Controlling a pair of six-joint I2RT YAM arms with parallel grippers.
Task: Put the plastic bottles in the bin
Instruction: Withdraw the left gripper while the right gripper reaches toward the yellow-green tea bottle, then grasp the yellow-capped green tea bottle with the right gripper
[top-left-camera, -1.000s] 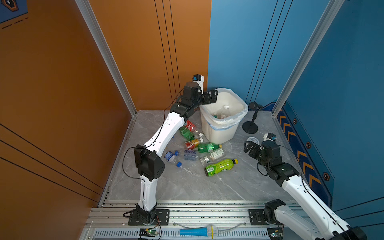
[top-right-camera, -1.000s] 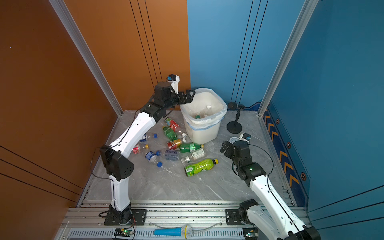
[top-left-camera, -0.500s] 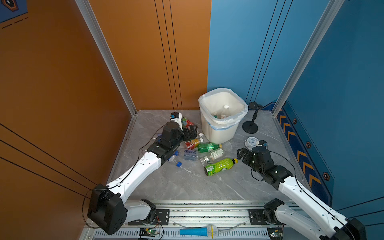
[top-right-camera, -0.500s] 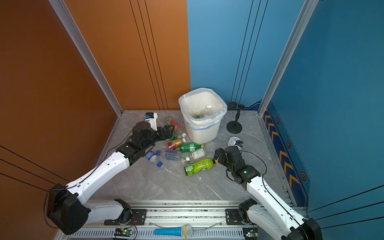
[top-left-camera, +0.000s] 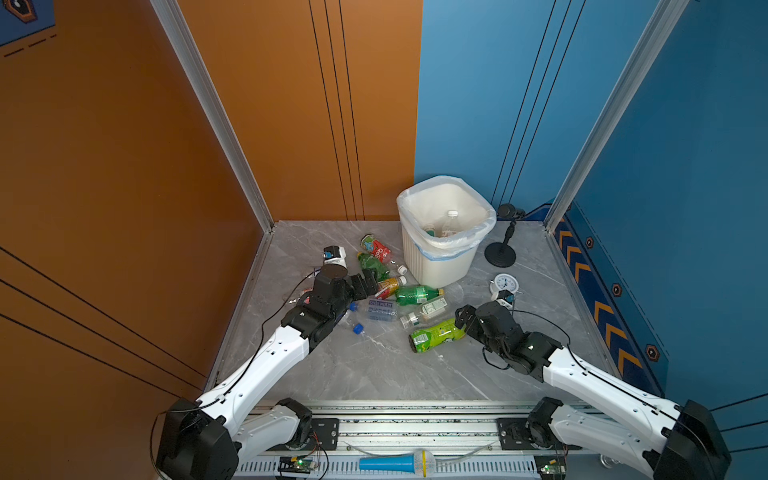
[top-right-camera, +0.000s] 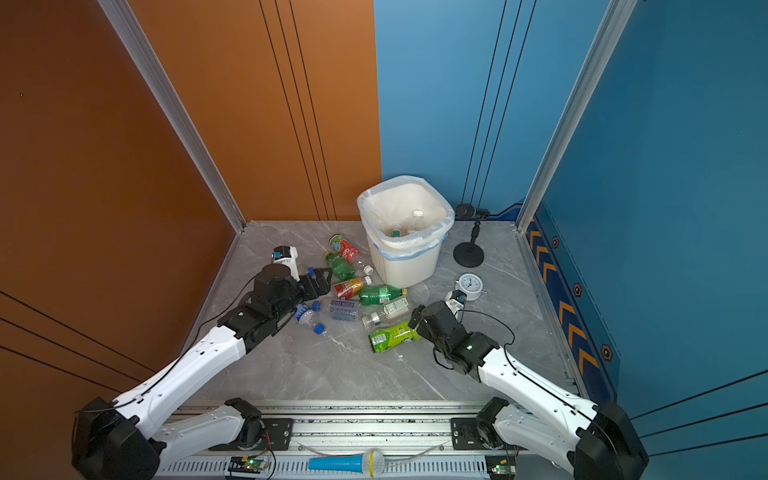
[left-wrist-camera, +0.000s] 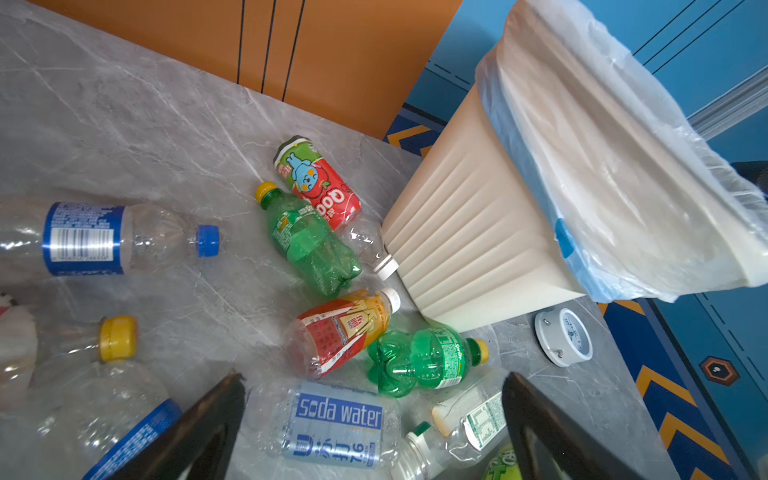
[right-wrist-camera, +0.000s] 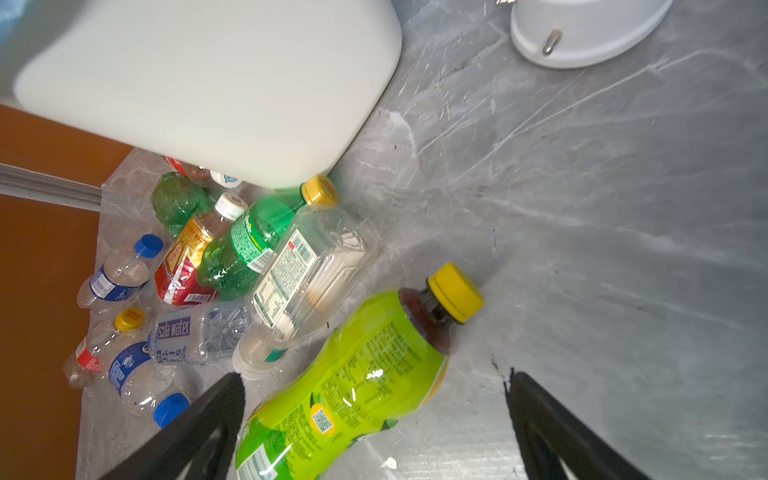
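Now both claws are spread wide, grasping nothing. The left gripper (top-left-camera: 371, 283) hovers at 9 o'clock of the plastic bottles (top-left-camera: 417, 294) scattered mid-table, above a soda water bottle (left-wrist-camera: 336, 424). The right gripper (right-wrist-camera: 374, 376) hangs over a lime-green bottle (top-left-camera: 436, 334) at the pile's 5 o'clock. The white bin (top-left-camera: 436, 259) stands at 12 o'clock, with bottles inside.

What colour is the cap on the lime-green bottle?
Yellow cap; best seen in the right wrist view.
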